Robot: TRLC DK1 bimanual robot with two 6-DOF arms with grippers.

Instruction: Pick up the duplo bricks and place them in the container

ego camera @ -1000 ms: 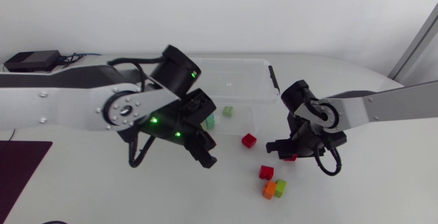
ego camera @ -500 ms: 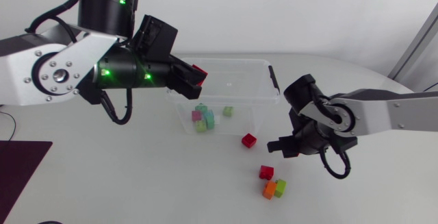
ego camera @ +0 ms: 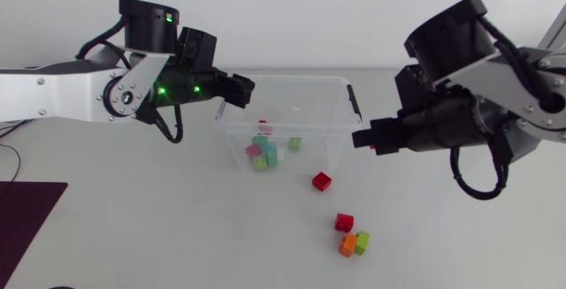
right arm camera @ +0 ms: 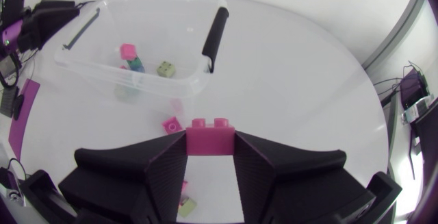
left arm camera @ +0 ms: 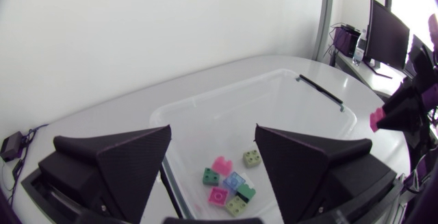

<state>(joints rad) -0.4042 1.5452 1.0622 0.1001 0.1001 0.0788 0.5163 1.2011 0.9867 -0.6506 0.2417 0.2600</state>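
Overhead, a clear plastic container (ego camera: 292,79) with a black handle bar (ego camera: 355,103) on its right rim stands mid-table. It holds a cluster of pink, green and blue bricks (ego camera: 262,153) and, to their right, a pale green brick (ego camera: 294,144). The left gripper (ego camera: 240,89) hangs at the container's far left corner. The right gripper (ego camera: 364,139) is just right of the container, closed on a pink-red plastic duplo brick (ego camera: 378,148). On the white table (ego camera: 133,227), near the container's near right corner, lies a red brick (ego camera: 322,180). Nearer still are a second red brick (ego camera: 344,223), an orange brick (ego camera: 348,245) and a lime brick (ego camera: 362,240), the last two touching.

From the left wrist, the left gripper (left arm camera: 213,132) has its jaws spread wide with nothing between them. The container (left arm camera: 205,104) lies ahead and below, and the cluster (left arm camera: 226,183) sits on its floor. Beyond the handle bar (left arm camera: 320,90) the pink-red brick (left arm camera: 376,119) shows in the right gripper (left arm camera: 393,111).

From the right wrist, the right gripper (right arm camera: 211,142) clamps the pink-red brick (right arm camera: 211,136) on two sides. The container (right arm camera: 137,5) is ahead, well apart from it.
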